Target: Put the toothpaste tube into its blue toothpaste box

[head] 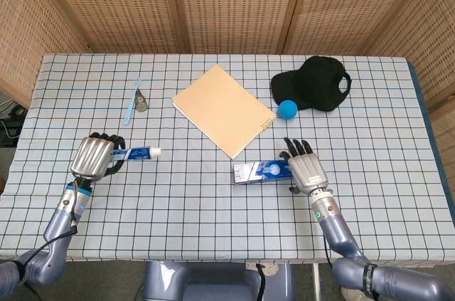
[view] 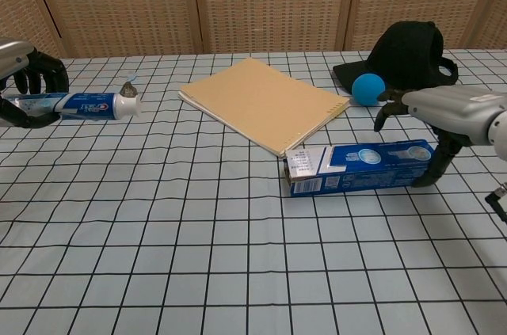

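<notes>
My left hand (head: 93, 156) (view: 24, 85) holds the toothpaste tube (head: 140, 152) (view: 83, 104) level above the table's left side, white cap pointing right. The blue toothpaste box (head: 261, 171) (view: 360, 166) lies on its side in the middle, its white end flap facing left. My right hand (head: 306, 166) (view: 441, 117) hangs over the box's right end, fingers spread and arched around it; whether they touch it I cannot tell.
A tan notebook (head: 224, 109) (view: 263, 104) lies behind the box. A black cap (head: 314, 84) (view: 408, 56) and a blue ball (head: 287, 109) (view: 367, 89) sit at the back right. A light blue toothbrush (head: 132, 100) lies at the back left on the checked tablecloth (head: 192, 208).
</notes>
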`<control>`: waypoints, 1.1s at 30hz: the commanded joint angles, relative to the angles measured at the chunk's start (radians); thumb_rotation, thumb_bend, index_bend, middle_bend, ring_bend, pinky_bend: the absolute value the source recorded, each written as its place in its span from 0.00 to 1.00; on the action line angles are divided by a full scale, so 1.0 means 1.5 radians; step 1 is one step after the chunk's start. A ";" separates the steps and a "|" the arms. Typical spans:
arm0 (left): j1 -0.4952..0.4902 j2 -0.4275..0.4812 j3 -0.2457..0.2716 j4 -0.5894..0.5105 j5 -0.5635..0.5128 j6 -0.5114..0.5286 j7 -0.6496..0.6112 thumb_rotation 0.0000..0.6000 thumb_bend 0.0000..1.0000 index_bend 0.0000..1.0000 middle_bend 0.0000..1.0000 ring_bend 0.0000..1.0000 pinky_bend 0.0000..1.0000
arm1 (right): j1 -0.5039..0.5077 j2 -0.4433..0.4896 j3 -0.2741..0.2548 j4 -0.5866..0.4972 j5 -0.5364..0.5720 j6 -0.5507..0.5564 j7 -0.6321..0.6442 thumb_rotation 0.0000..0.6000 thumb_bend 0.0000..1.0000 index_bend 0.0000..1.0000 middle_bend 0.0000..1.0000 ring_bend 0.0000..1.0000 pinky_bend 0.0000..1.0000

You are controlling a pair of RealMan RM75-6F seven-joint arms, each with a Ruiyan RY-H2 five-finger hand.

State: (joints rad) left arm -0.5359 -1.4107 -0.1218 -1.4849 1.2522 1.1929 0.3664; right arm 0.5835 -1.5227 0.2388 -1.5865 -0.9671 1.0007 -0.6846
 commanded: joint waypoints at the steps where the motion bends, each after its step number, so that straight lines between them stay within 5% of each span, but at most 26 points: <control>1: 0.000 0.000 -0.001 0.000 0.002 0.000 -0.001 1.00 0.62 0.85 0.54 0.47 0.42 | 0.017 -0.011 0.004 0.024 0.022 -0.010 -0.004 1.00 0.21 0.28 0.03 0.00 0.12; 16: 0.003 -0.008 0.000 0.006 0.008 -0.006 -0.006 1.00 0.62 0.85 0.54 0.47 0.42 | 0.043 -0.072 -0.034 0.088 0.016 -0.009 0.043 1.00 0.21 0.36 0.12 0.06 0.21; 18: 0.004 -0.007 0.001 0.006 0.011 -0.004 -0.007 1.00 0.62 0.85 0.54 0.47 0.42 | 0.046 -0.080 -0.034 0.094 0.008 0.001 0.044 1.00 0.21 0.40 0.17 0.11 0.27; 23: 0.007 -0.004 0.001 0.010 0.013 -0.005 -0.016 1.00 0.62 0.85 0.54 0.47 0.42 | 0.042 -0.097 -0.039 0.112 -0.007 0.024 0.057 1.00 0.23 0.67 0.49 0.51 0.59; 33: -0.001 0.009 -0.006 -0.012 0.022 -0.013 -0.014 1.00 0.62 0.85 0.54 0.47 0.42 | 0.042 -0.068 -0.021 0.028 0.004 0.028 0.083 1.00 0.24 0.72 0.55 0.58 0.65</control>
State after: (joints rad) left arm -0.5321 -1.4033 -0.1269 -1.4921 1.2829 1.1781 0.3413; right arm 0.6435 -1.6470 0.1862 -1.4845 -0.9762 1.0459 -0.5778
